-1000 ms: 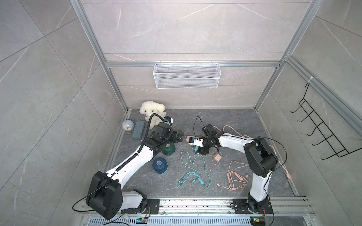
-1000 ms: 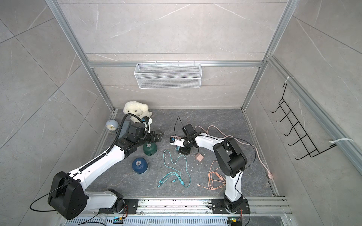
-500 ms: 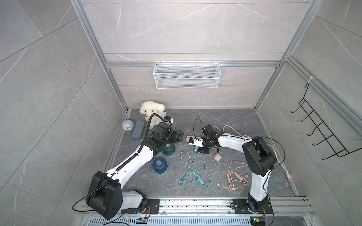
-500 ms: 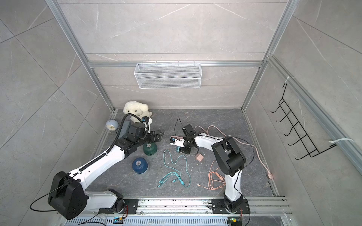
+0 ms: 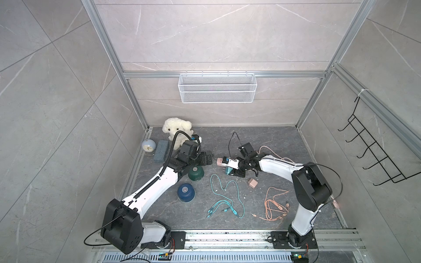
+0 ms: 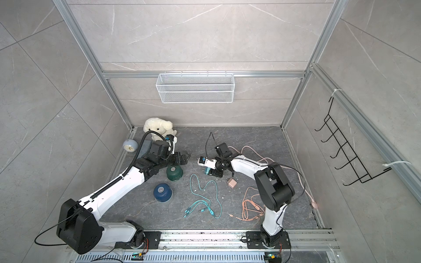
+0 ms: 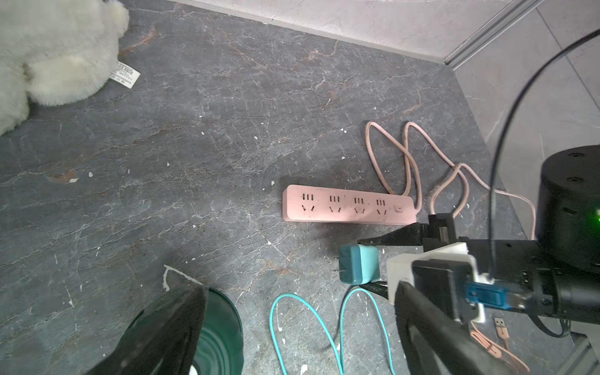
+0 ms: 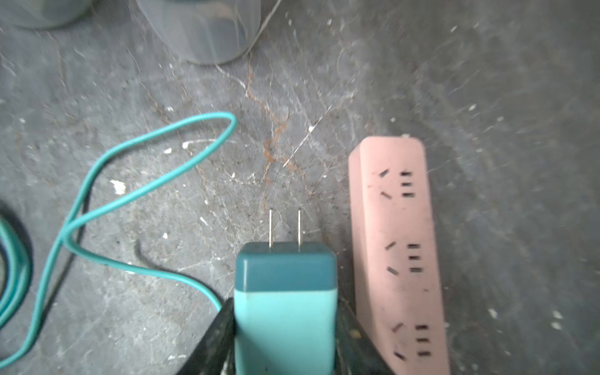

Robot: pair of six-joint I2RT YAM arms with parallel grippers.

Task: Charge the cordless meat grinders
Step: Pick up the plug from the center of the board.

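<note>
1. Presently, right gripper (image 7: 365, 263): jaws clamped on either side of a teal charger plug (image 8: 285, 292), with its two prongs bare and pointing away from the wrist
2. Alongside, pink power strip (image 7: 349, 204): flat on the dark floor, sockets facing up, just beside the held plug; its pink cord loops away behind it
3. Opposite, left gripper (image 5: 209, 158): fingers spread wide, holding nothing, facing the right gripper across a small gap
4. Task unit, dark green grinder (image 5: 195, 173): upright on the floor, silver hub up, just beside the left gripper, ungripped; partly behind one finger in the left wrist view
5. Task unit, dark blue grinder (image 5: 186, 192): upright near the green one, on the rail side, beside the left forearm
6. Loose, teal cable (image 5: 226, 197): coils on the floor between the grinders and the right arm; one loop lies near the held plug, not joined to it
7. Loose, pink adapter cube (image 5: 252, 182) and peach cable (image 5: 274, 205): on the floor near the right arm
8. Back left corner: white plush bear (image 5: 176, 131), pale blue clock (image 5: 148, 145), grey-blue block (image 5: 161, 148)
</note>
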